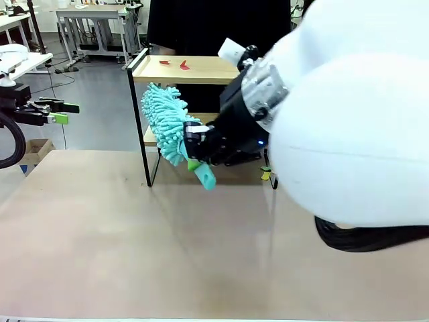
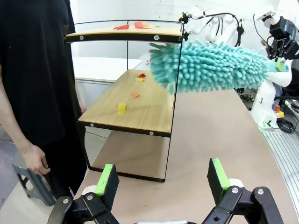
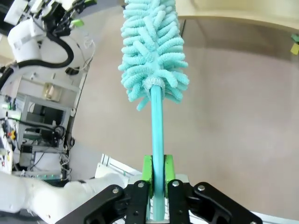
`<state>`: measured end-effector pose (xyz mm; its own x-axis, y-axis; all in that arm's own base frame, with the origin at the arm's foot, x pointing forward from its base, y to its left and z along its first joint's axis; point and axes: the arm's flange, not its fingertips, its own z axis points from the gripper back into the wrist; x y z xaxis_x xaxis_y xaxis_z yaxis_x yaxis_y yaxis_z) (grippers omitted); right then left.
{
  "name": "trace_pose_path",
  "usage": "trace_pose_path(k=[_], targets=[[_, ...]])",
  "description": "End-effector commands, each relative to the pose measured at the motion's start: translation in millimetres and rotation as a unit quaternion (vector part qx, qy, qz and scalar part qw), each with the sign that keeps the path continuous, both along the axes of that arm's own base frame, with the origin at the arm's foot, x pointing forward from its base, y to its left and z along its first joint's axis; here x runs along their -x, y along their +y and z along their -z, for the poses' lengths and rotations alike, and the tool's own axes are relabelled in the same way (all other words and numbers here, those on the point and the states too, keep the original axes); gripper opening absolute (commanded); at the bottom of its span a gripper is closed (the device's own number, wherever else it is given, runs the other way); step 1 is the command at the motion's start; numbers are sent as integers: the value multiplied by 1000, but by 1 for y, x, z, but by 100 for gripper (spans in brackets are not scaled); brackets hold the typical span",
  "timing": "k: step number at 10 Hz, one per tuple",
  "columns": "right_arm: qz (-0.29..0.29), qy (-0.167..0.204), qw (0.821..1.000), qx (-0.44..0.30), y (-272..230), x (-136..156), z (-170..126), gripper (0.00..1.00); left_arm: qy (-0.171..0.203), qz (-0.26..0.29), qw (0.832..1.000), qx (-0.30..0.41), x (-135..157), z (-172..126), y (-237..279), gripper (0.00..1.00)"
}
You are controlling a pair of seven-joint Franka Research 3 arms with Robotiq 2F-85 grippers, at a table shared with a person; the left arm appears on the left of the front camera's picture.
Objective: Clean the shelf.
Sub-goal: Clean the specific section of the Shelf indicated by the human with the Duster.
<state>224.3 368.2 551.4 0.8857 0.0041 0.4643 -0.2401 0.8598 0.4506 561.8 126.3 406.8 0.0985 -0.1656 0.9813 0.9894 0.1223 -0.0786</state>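
The front view looks across the table [image 1: 134, 255] at the shelf [image 1: 194, 69], with the right arm [image 1: 348, 134] close against its lens. The left wrist view faces the shelf's end, well ahead of the left gripper [image 2: 161, 176]. The right wrist view looks along the duster [image 3: 154, 56] just ahead of the right gripper [image 3: 157, 170]; all three views share duster and shelf.

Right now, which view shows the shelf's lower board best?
Left wrist view: the shelf's lower board lies open, scraps plain. Front view: the duster and right arm hide most of it. Right wrist view catches a board edge.
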Motion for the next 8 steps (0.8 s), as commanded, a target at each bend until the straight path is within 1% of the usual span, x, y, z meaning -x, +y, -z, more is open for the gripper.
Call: trace_pose_path(k=[1, 4, 6, 7, 8], targets=[[40, -1, 999, 7, 36, -18, -4, 13, -5, 0, 1000, 0, 1, -3, -1, 100], [75, -5, 997, 22, 71, -42, -9, 13, -5, 0, 1000, 0, 1, -3, -1, 100], [93, 3, 995, 31, 94, -62, -7, 13, -5, 0, 1000, 0, 1, -3, -1, 100], [92, 9, 995, 27, 106, -73, -4, 13, -5, 0, 1000, 0, 1, -3, -1, 100], [107, 3, 994, 28, 112, -79, -3, 13, -5, 0, 1000, 0, 1, -3, -1, 100]])
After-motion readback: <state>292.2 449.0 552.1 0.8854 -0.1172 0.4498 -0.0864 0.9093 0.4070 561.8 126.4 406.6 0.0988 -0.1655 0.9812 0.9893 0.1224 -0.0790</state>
